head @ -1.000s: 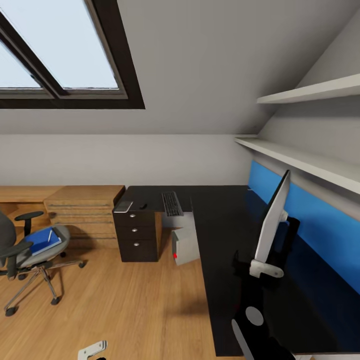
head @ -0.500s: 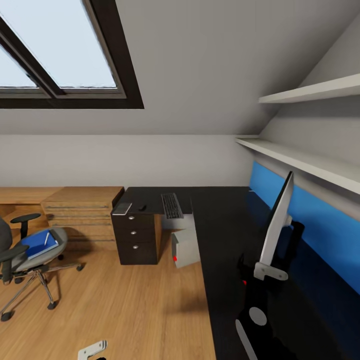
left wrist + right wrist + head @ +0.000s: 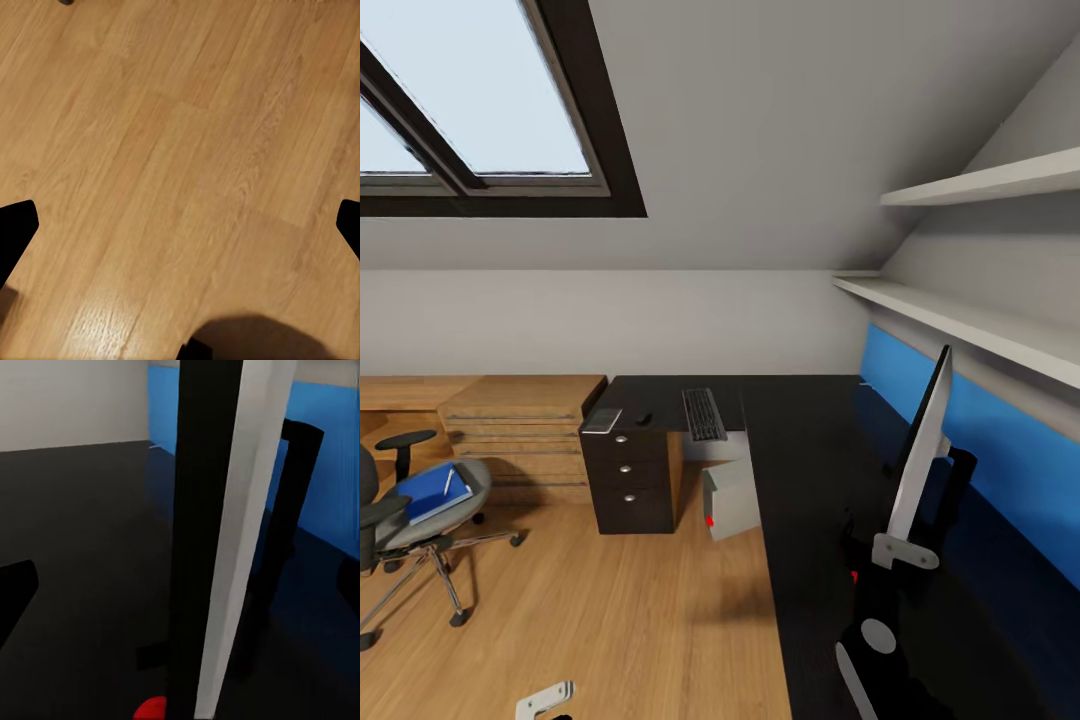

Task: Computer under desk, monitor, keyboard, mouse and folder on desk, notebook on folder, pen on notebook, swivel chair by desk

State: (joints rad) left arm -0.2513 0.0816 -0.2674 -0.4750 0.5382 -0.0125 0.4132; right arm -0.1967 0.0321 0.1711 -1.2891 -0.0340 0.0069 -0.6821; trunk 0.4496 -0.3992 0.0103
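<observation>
The glossy black desk (image 3: pixel 800 470) holds the keyboard (image 3: pixel 703 412), a small dark mouse (image 3: pixel 645 413) and a flat grey notebook (image 3: pixel 603 418) at its far end. Beneath it stands the grey computer (image 3: pixel 730 495). The monitor (image 3: pixel 925 450) stands edge-on along the desk's right side. My right gripper (image 3: pixel 900 550) is at its lower edge, open, with the monitor's (image 3: pixel 217 532) thin edge between the fingers (image 3: pixel 15 592), apart from them. The swivel chair (image 3: pixel 400 525) at the left carries the blue folder (image 3: pixel 428 492) and the white pen (image 3: pixel 448 483). My left gripper (image 3: pixel 180 225) hangs open over bare floor.
A light wooden drawer chest (image 3: pixel 520 430) stands left of the desk's dark drawer unit (image 3: pixel 628 480). White shelves (image 3: pixel 960 320) and a blue wall panel (image 3: pixel 1000 450) run along the right wall. A skylight (image 3: pixel 470 110) is overhead. Wooden floor (image 3: pixel 610 600) spreads between chair and desk.
The whole view has shifted: the chair and chest sit further left in the picture, the monitor slightly further right. The right gripper stays at the monitor's lower edge.
</observation>
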